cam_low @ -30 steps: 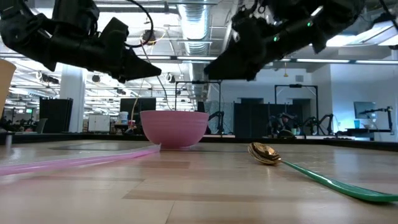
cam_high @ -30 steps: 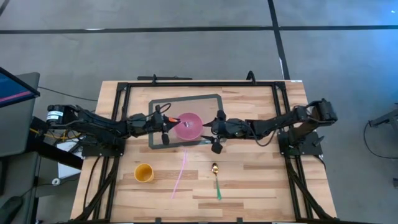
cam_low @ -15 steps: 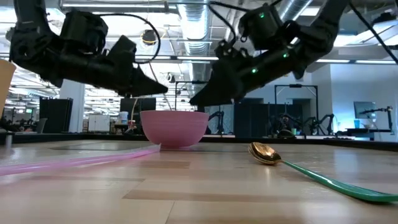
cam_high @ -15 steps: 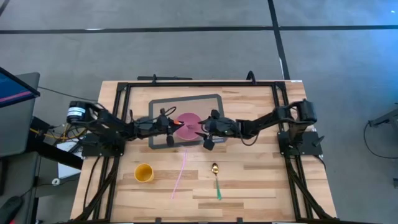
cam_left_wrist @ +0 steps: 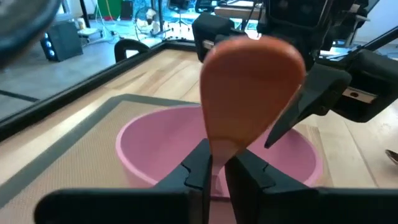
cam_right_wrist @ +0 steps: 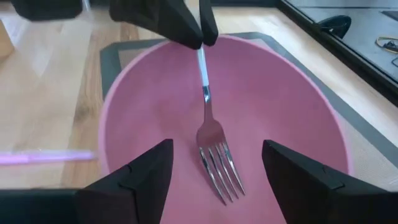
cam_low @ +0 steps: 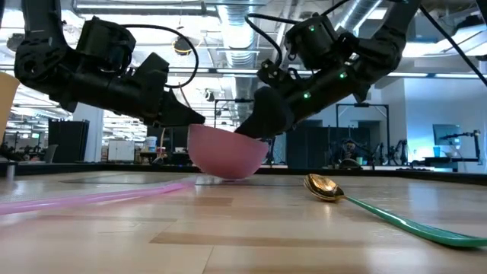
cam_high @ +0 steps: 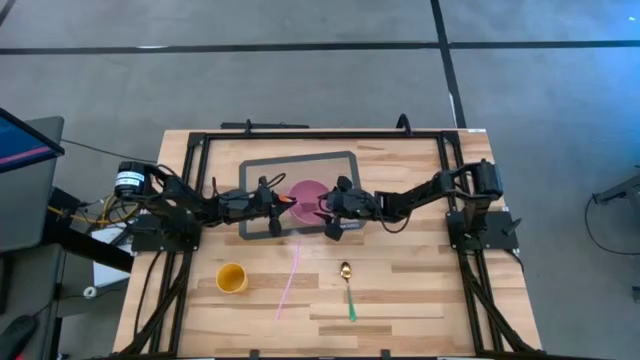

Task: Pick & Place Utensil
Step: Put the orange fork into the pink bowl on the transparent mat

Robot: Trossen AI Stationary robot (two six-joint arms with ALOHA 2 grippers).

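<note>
A pink bowl (cam_high: 308,190) stands on a grey mat (cam_high: 335,160) at the table's middle. In the low view the bowl (cam_low: 228,156) is tipped, its left rim higher. My left gripper (cam_high: 283,200) is at the bowl's left side, shut on a fork (cam_right_wrist: 214,155) whose tines point down inside the bowl. In the left wrist view the fork shows as an orange rounded blade (cam_left_wrist: 252,81). My right gripper (cam_high: 325,205) is open at the bowl's right side, with its fingers (cam_right_wrist: 140,180) wide apart over the rim. My left gripper pinches the fork's thin handle at its upper end (cam_right_wrist: 201,53) between its two fingertips (cam_right_wrist: 193,28). The fingers come slanting down from the table's left, along the fork. The fork slopes down into the bowl. I cannot tell whether its tines touch the bowl. My right gripper has a finger against the bowl's right rim (cam_low: 259,137), coming slanting down from the table's right. The finger itself hides the place of contact. The bowl leans toward that side, resting on its underside.
On the near side of the mat lie a gold spoon with a green handle (cam_high: 348,290), a pink straw (cam_high: 290,280) and a small yellow cup (cam_high: 231,277). The spoon (cam_low: 327,188) and the straw (cam_low: 91,196) also show in the low view. Black frame rails (cam_high: 320,133) border the work area.
My left gripper has gone down and toward the table's right, and my right gripper down and toward the left. They now meet over the bowl. The bowl stood level and has tipped toward the right, shifting a little that way.
</note>
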